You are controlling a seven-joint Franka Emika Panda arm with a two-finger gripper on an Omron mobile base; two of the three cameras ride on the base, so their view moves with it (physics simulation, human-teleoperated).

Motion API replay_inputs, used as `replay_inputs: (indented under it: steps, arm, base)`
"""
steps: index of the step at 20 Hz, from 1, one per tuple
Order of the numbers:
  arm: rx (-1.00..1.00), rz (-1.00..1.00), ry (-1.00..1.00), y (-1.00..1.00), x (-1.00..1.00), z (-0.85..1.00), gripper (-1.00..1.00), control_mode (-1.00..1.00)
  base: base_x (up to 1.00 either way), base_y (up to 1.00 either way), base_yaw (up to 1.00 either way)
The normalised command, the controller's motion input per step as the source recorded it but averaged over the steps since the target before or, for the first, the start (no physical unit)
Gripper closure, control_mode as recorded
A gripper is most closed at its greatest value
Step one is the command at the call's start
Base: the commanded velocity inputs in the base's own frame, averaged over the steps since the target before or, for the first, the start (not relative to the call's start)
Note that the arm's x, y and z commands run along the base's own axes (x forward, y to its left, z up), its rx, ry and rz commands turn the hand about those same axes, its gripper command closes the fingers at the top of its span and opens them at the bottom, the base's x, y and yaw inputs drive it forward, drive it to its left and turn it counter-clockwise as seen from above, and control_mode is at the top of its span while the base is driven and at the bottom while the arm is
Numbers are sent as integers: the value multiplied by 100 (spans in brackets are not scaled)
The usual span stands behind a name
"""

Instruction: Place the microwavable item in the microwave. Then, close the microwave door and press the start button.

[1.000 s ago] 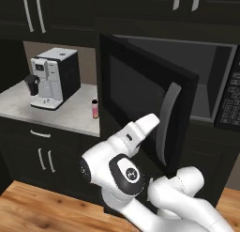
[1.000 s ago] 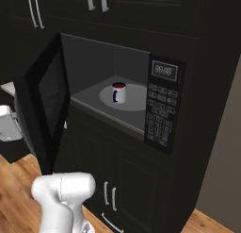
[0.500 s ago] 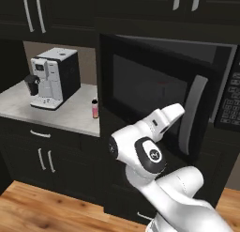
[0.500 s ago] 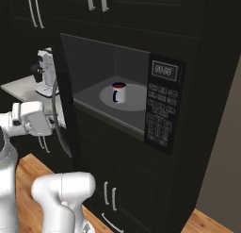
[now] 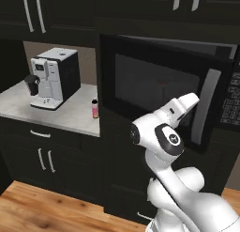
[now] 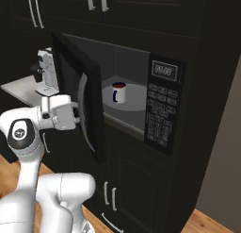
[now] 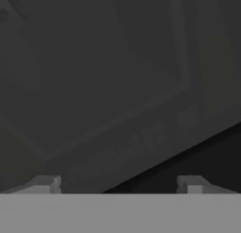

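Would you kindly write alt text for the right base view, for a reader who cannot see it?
The white robot arm holds its gripper against the outside of the half-open microwave door, beside its silver handle. Inside the microwave, a small white mug stands on the round turntable, with the keypad panel at right.

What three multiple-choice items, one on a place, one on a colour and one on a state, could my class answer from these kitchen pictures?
1. Where is the mug?
A. beside the coffee machine
B. on the microwave turntable
C. between the jaws

2. What colour is the mug's handle?
A. dark blue
B. yellow
C. green

3. How does the microwave door stand?
A. fully shut
B. taken off
C. partly open

Key: 1 B, the mug stands on the turntable inside the microwave. 2 A, a dark blue handle shows on its left side. 3 C, the microwave door angles out from the cavity, with the gripper beside its silver handle.
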Motion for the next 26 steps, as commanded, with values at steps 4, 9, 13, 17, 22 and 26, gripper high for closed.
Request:
replay_inputs:
  steps: [4,9,13,17,22,26]
  arm:
    - [0,0,0,-31,63,10,-100,-100]
    - [0,2,0,-15,76,5,-100,-100]
    - [0,5,0,-6,68,2,-100,-100]
    - [0,6,0,-9,58,0,-100,-100]
    - [1,5,1,-9,61,0,-100,-100]
    - [4,4,6,-11,49,0,-100,-100]
  base:
    - [0,0,0]
    - [0,0,0]
    - [0,0,0]
    - [0,0,0]
    - [0,0,0]
    - [0,0,0]
